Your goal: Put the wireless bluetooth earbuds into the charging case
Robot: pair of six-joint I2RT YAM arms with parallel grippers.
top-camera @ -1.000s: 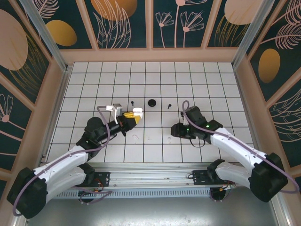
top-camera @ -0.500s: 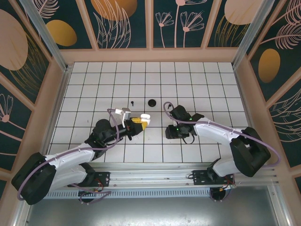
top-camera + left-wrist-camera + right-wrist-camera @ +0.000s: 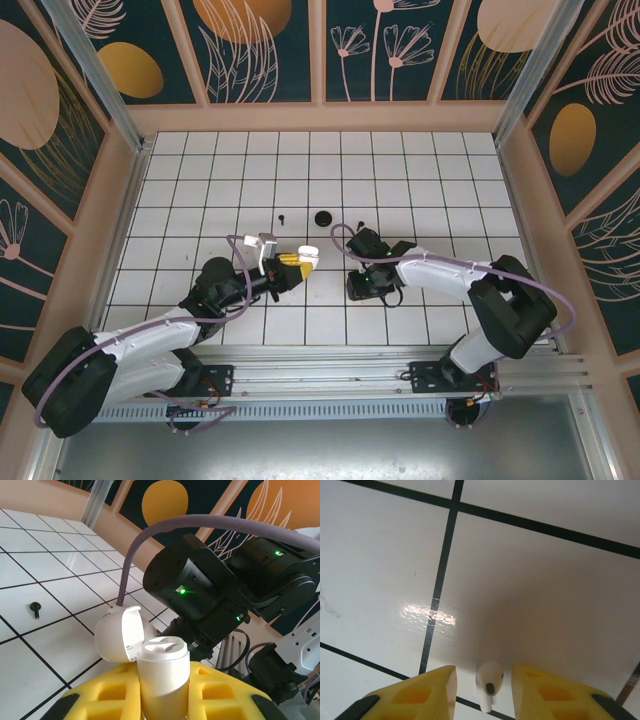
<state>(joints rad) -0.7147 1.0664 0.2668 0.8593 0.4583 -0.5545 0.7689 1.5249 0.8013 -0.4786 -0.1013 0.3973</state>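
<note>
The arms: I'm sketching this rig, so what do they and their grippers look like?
The left arm and right arm have white link shells, black joints and a mauve cable looped at the wrist. Green lights dot the right wrist. The left gripper and right gripper carry blocky yellow fingers with recessed pockets.
</note>
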